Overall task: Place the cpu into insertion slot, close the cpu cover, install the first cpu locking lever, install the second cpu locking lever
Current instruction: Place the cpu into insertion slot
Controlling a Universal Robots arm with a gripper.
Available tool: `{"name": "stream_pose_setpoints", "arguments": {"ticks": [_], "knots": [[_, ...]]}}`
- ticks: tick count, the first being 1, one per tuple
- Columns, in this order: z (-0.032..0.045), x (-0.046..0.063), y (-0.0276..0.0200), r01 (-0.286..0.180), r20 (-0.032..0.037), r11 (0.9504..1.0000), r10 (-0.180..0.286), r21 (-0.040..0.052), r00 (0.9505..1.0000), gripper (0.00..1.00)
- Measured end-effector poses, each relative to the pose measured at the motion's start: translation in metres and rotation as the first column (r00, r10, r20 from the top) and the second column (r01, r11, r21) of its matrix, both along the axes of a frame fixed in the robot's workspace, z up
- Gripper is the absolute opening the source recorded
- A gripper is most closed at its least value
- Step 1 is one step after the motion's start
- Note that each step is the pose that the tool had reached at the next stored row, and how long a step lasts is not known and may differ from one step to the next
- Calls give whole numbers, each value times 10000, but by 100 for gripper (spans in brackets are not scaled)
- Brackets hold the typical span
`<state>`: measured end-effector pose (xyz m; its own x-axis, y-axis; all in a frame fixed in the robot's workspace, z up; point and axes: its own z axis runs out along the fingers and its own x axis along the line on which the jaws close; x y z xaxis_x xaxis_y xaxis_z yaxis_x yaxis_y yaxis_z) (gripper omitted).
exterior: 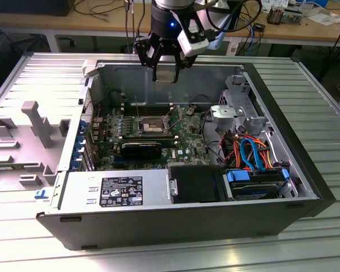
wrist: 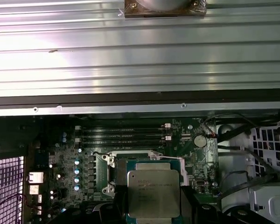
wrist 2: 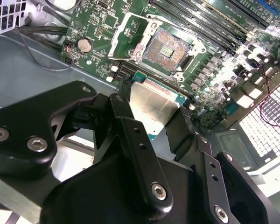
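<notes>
**Item: computer case (exterior: 158, 224), opened.** It is lying on its side on the ribbed metal surface (exterior: 306, 249), with the green board (exterior: 184, 147) facing up inside it.

**Gripper (exterior: 165, 72).** It is hanging above the case, over the board's edge that is farthest from the power supply (exterior: 119, 192). Its jaws are pinching the chip by two opposite edges.

**Chip (wrist 2: 154, 105).** A flat square with a silver top, it is riding in the gripper, clear of the board and touching nothing else. In the first wrist view the chip (wrist: 154, 196) is overlapping part of the socket's outline.

**Socket (wrist 2: 170, 46).** It is sitting near the middle of the board, beside the long memory slots (wrist 2: 210, 21). Its dark centre is showing bare, with nothing seated in it.

**Cover (wrist 2: 120, 37).** The silver frame is standing open along one side of the socket, so the opening is reachable from above.

**Step in hand, by judgement.** The first one is under way, carrying the chip to the socket. The cover and both levers are not yet closed.

**What placement is calling for, by judgement.**
- The chip should be held level and square to the socket rim, with its corners matched.
- It should be lowered gently and without sliding, since the contacts underneath look fine and easy to bend.
- The open frame needs to be cleared on the way in.
</notes>
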<state>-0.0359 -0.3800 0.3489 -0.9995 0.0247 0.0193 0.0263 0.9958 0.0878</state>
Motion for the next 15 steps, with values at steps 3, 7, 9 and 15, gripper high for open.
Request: {"name": "stream_pose_setpoints", "arguments": {"ticks": [3, 7, 9, 15], "knots": [[-7, 0, -7, 0, 0, 10000, 0, 0, 10000, 54], [-21, 0, -17, 0, 0, 10000, 0, 0, 10000, 54], [-28, 0, -21, 0, 0, 10000, 0, 0, 10000, 54], [-45, 0, -27, 0, 0, 10000, 0, 0, 10000, 54]]}}
